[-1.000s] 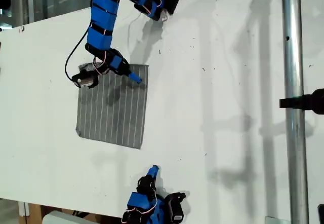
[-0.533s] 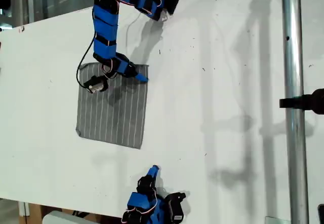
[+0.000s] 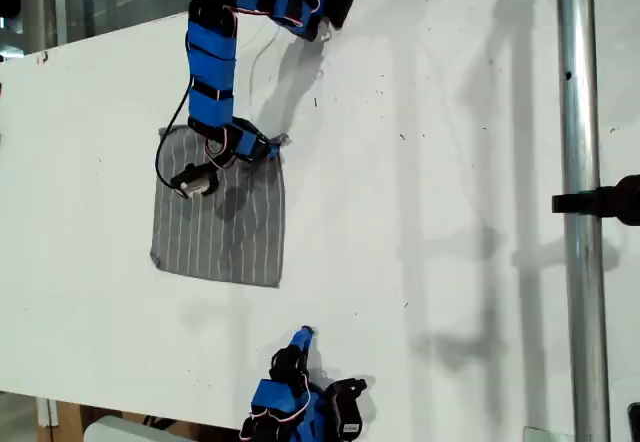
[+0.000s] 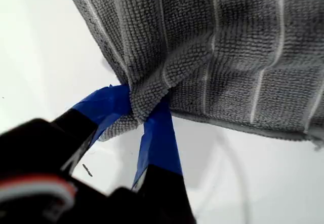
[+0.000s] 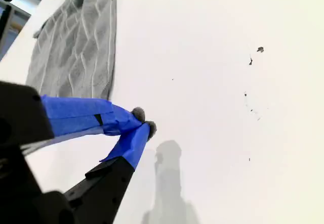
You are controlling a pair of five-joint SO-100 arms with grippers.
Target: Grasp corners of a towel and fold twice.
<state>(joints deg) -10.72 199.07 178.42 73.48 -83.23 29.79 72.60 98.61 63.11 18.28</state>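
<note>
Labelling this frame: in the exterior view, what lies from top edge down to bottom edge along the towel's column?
My first gripper pinching a towel corner → the towel → bare table → my second gripper.

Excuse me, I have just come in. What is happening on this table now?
A pair of blue robot arms is working on a grey striped towel lying on a white table. My first gripper is shut on one corner of the towel, at the far side toward the exterior view's right, and the cloth bunches there. My second gripper is closed on nothing, resting away from the towel at the near edge. No fold is made yet.
</note>
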